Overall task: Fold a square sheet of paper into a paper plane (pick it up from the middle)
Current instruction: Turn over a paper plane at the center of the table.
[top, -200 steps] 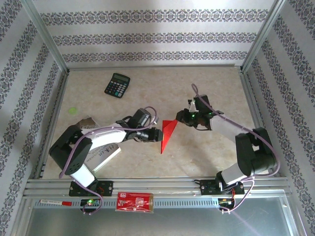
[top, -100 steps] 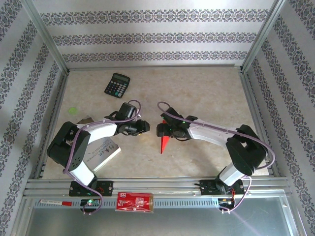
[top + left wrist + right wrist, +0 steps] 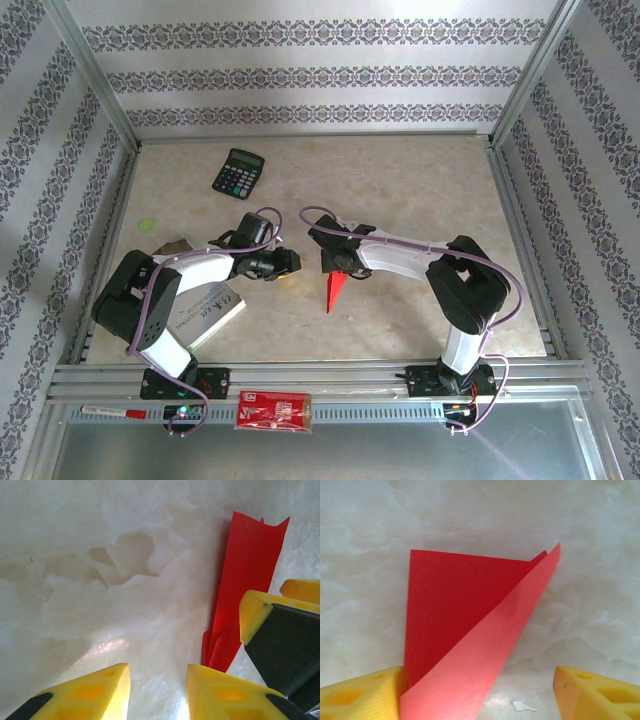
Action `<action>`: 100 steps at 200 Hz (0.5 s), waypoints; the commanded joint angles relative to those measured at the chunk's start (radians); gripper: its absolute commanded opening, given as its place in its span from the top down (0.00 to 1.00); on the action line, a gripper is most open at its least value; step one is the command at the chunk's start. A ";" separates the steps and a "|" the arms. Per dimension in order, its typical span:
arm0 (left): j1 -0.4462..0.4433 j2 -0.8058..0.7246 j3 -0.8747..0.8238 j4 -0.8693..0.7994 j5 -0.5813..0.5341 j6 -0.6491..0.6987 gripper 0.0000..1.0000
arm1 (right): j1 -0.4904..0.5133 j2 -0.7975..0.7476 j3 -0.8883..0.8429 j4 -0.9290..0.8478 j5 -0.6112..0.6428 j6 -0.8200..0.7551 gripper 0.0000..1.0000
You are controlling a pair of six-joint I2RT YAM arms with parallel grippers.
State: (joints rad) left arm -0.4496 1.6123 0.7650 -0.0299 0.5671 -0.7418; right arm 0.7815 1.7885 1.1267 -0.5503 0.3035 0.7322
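The red sheet of paper lies folded into a slim pointed paper plane (image 3: 333,290) on the table, tip toward the near edge. In the left wrist view the paper plane (image 3: 247,575) lies flat, to the right of my fingers. My left gripper (image 3: 288,263) sits just left of it, open over bare table (image 3: 157,685). My right gripper (image 3: 336,266) hovers over the plane's wide end, open. In the right wrist view a folded flap of the paper (image 3: 470,635) rises between the wide-set jaws and touches the left finger (image 3: 362,695); the right finger (image 3: 600,695) is apart from it.
A black calculator (image 3: 238,173) lies at the back left. A white booklet (image 3: 207,310) sits under the left arm. A red printed packet (image 3: 273,410) rests on the front rail. A small green spot (image 3: 149,224) marks the left side.
The right arm swung left over the paper and its gripper opened. The left gripper drew back to the left off the paper. The red shape kept its pointed form, its wide end now hidden under the right gripper.
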 commanded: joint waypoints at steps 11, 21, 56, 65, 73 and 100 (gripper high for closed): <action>0.009 -0.021 -0.010 0.021 0.008 0.000 0.65 | 0.004 -0.028 -0.008 -0.049 0.050 0.014 0.37; 0.010 -0.020 -0.009 0.022 0.010 0.000 0.65 | 0.003 -0.035 -0.014 -0.050 0.051 0.016 0.42; 0.010 -0.022 -0.007 0.020 0.013 -0.001 0.65 | 0.000 -0.066 -0.032 -0.050 0.042 0.028 0.59; 0.011 -0.023 -0.007 0.022 0.015 -0.001 0.65 | -0.004 -0.074 -0.042 -0.050 0.039 0.034 0.65; 0.011 -0.025 -0.009 0.026 0.019 -0.003 0.65 | -0.010 -0.084 -0.055 -0.042 0.029 0.038 0.71; 0.010 -0.046 -0.028 0.062 0.032 -0.021 0.62 | -0.055 -0.128 -0.120 0.042 -0.068 0.038 0.92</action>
State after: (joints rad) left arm -0.4496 1.6085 0.7620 -0.0250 0.5755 -0.7422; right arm 0.7673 1.7142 1.0657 -0.5663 0.3088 0.7639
